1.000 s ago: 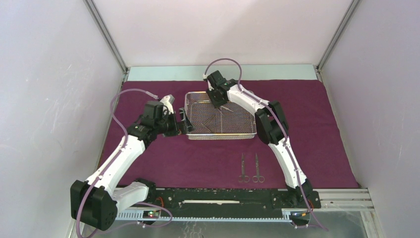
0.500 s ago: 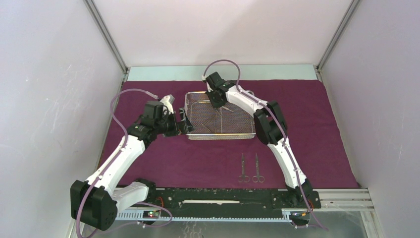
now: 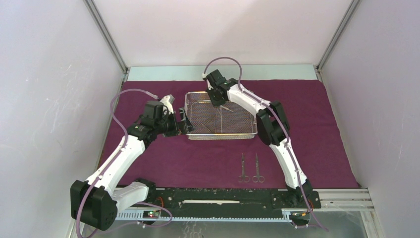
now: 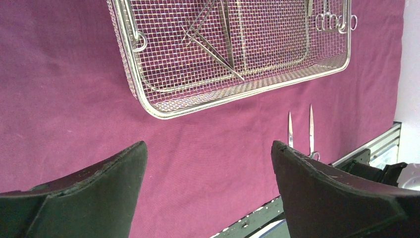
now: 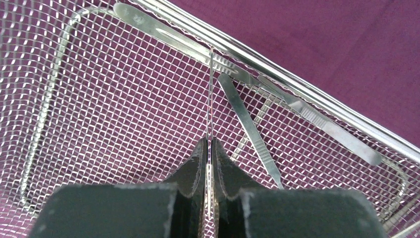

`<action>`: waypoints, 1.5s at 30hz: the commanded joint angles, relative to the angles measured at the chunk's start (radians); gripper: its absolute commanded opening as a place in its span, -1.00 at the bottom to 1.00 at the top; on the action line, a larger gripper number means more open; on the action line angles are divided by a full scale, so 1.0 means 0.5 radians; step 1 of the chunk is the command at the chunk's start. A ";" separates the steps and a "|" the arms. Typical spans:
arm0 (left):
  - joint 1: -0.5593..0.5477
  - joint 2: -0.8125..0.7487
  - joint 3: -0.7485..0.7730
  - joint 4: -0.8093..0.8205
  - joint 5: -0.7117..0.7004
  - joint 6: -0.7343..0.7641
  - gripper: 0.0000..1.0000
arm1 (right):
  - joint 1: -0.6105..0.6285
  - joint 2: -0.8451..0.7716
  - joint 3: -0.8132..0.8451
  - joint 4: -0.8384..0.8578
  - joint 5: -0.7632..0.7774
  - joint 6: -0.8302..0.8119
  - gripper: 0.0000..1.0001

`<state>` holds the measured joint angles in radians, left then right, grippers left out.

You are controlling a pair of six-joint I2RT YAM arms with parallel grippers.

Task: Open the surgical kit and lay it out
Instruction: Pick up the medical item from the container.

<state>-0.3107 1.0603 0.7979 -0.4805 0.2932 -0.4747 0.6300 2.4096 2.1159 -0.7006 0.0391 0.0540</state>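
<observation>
Maroon cloth [image 3: 317,129], white walls [image 3: 223,29] — left gripper [image 4: 208,146] spread, right gripper [image 5: 208,142] pinching a slim instrument [image 5: 210,89].

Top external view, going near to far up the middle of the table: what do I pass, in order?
black mounting rail → two ring-handled instruments lying side by side → wire-mesh tray → bare table strip beyond the cloth

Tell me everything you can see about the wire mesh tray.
The wire-mesh tray is a shallow silver rectangle of woven steel mesh with a thicker wire rim and end handles. It lies flat on the maroon cloth. Steel instruments rest inside, where the right end effector pinches a thin instrument.
</observation>
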 commanded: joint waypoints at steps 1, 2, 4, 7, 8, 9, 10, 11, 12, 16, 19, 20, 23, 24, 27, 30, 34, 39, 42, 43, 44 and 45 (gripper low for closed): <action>0.014 -0.001 0.048 0.049 0.047 -0.063 1.00 | -0.002 -0.223 -0.034 0.020 -0.003 0.035 -0.83; 0.014 -0.001 0.056 0.051 0.053 -0.074 1.00 | -0.002 -0.233 -0.039 0.021 -0.006 0.034 -0.83; 0.014 0.002 0.072 0.062 0.061 -0.107 1.00 | -0.002 -0.259 -0.056 0.021 -0.009 0.037 -0.84; 0.014 0.013 0.089 0.113 0.083 -0.191 1.00 | -0.004 -0.302 -0.072 0.006 -0.023 0.049 -0.84; 0.014 0.019 0.098 0.136 0.085 -0.225 1.00 | -0.005 -0.319 -0.079 -0.002 -0.031 0.056 -0.85; 0.013 0.022 0.107 0.164 0.086 -0.262 1.00 | -0.008 -0.347 -0.091 -0.010 -0.044 0.066 -0.85; 0.013 0.024 0.115 0.198 0.088 -0.302 1.00 | -0.008 -0.370 -0.105 -0.015 -0.055 0.074 -0.86; 0.014 0.030 0.122 0.237 0.089 -0.342 1.00 | -0.008 -0.399 -0.128 -0.018 -0.056 0.084 -0.86; 0.014 0.037 0.127 0.274 0.089 -0.383 1.00 | -0.011 -0.432 -0.149 -0.015 -0.116 0.097 -0.86; 0.022 0.090 0.175 0.434 0.091 -0.520 1.00 | -0.025 -0.561 -0.245 -0.015 -0.290 0.160 -0.86; 0.035 0.171 0.224 0.561 0.126 -0.605 0.97 | -0.045 -0.662 -0.318 -0.007 -0.455 0.215 -0.86; 0.037 0.197 0.239 0.623 0.144 -0.627 0.95 | -0.058 -0.695 -0.347 0.010 -0.531 0.253 -0.86; 0.052 0.268 0.271 0.778 0.193 -0.692 0.88 | -0.103 -0.791 -0.450 0.080 -0.809 0.359 -0.86; 0.060 0.286 0.276 0.845 0.219 -0.710 0.84 | -0.115 -0.815 -0.475 0.096 -0.895 0.385 -0.86; 0.079 0.343 0.290 1.033 0.283 -0.769 0.68 | -0.139 -0.885 -0.541 0.140 -1.056 0.455 -0.87; 0.097 0.406 0.306 1.142 0.342 -0.814 0.52 | -0.160 -0.935 -0.602 0.230 -1.254 0.545 -0.87; 0.151 0.483 0.255 1.412 0.460 -0.953 0.31 | -0.190 -0.967 -0.660 0.336 -1.476 0.677 -0.86; 0.201 0.529 0.216 1.575 0.558 -1.043 0.25 | -0.207 -0.980 -0.681 0.397 -1.653 0.752 -0.87; 0.212 0.545 0.190 1.614 0.585 -1.089 0.24 | -0.214 -0.998 -0.709 0.437 -1.701 0.778 -0.87; 0.215 0.550 0.183 1.609 0.583 -1.100 0.24 | -0.216 -1.004 -0.723 0.459 -1.726 0.792 -0.87; 0.220 0.556 0.175 1.592 0.578 -1.103 0.24 | -0.215 -1.008 -0.731 0.467 -1.734 0.803 -0.87; 0.225 0.558 0.170 1.576 0.572 -1.106 0.24 | -0.217 -1.011 -0.739 0.469 -1.736 0.803 -0.87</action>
<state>-0.2089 1.3319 0.8803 0.2562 0.5472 -0.9936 0.5297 1.9797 1.7599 -0.5217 -0.7563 0.4133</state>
